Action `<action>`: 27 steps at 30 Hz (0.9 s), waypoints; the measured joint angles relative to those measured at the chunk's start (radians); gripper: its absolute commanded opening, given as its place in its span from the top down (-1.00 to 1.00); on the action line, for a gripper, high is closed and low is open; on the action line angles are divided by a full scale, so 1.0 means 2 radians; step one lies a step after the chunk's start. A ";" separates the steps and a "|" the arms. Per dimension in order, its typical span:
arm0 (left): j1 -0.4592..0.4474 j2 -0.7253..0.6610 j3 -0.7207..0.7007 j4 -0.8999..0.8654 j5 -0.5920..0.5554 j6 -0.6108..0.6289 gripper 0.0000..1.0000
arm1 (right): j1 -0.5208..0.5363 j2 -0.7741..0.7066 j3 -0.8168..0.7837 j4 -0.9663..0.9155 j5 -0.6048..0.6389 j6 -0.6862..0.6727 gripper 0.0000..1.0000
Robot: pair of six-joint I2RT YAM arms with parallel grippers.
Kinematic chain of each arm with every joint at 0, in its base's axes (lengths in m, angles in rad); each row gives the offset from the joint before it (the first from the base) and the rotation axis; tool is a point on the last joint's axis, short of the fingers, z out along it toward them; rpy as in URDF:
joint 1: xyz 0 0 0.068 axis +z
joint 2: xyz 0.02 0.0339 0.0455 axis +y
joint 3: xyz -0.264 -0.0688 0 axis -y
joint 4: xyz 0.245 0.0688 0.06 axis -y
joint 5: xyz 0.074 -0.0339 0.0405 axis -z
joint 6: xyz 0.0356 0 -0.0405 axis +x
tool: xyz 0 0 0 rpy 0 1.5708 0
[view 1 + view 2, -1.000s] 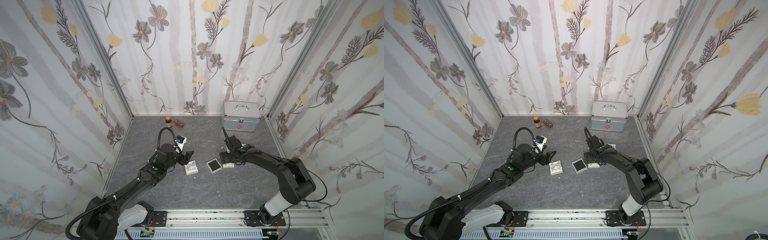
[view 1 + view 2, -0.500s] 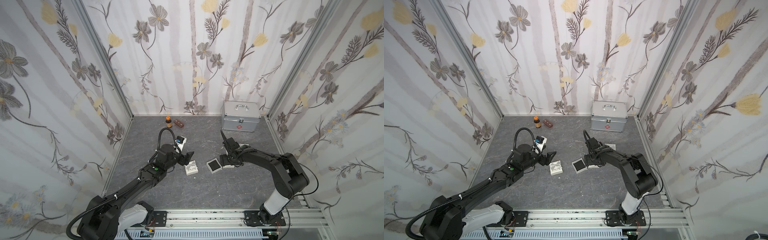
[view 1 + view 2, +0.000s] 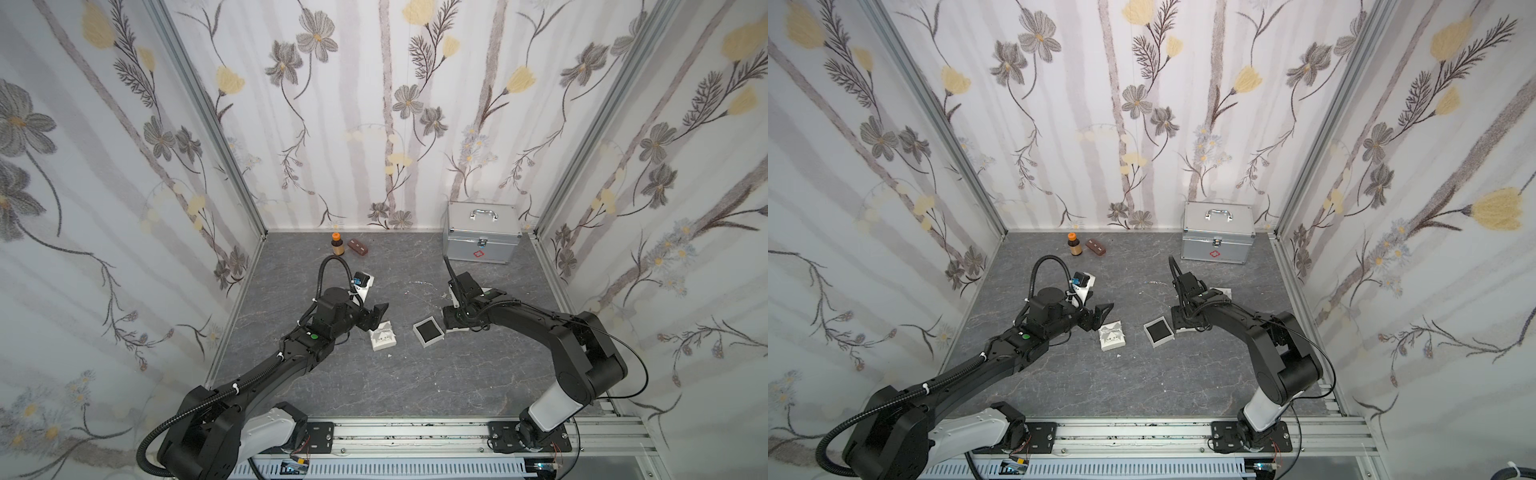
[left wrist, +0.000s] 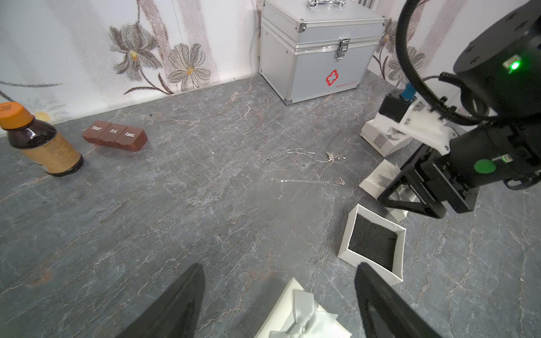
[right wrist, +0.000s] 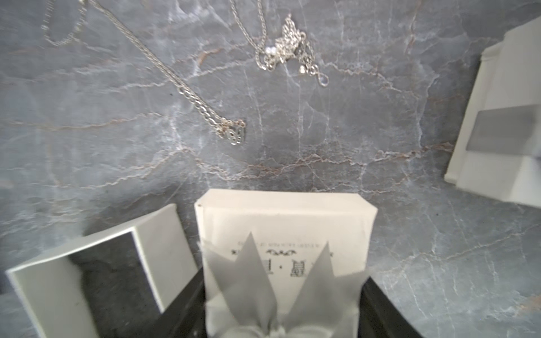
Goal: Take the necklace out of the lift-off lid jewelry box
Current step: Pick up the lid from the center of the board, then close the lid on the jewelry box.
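Left pincer [image 4: 278, 267] open; right pincer [image 5: 284, 279] straddles the ribboned box [image 5: 284, 216], grip uncertain: an off-centre squeeze may tip or crush it.

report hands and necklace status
Left hand open over white bow-tied box. Right hand straddles another white ribboned box, grip unclear. Thin silver pendant chain and a second silver chain lie loose on grey table. Empty black-lined white box beside right hand.

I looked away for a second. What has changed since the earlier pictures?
The right gripper has drawn its jaws in around the ribboned box; whether it grips yet is unclear. The left gripper stays open by the other bowed box. The open box and necklaces lie unmoved.
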 measured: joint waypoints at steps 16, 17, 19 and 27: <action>-0.049 0.060 0.001 0.003 0.065 0.021 -0.25 | 0.002 -0.011 0.010 0.003 -0.155 -0.068 -0.38; -0.055 0.068 0.001 0.003 0.066 0.021 -0.22 | 0.002 -0.009 0.010 0.004 -0.163 -0.071 -0.38; -0.068 0.084 0.003 0.003 0.066 0.021 -0.17 | 0.003 -0.006 0.010 0.004 -0.173 -0.074 -0.38; -0.117 0.162 0.027 0.008 0.049 0.021 0.05 | 0.005 0.000 0.007 0.004 -0.196 -0.081 -0.38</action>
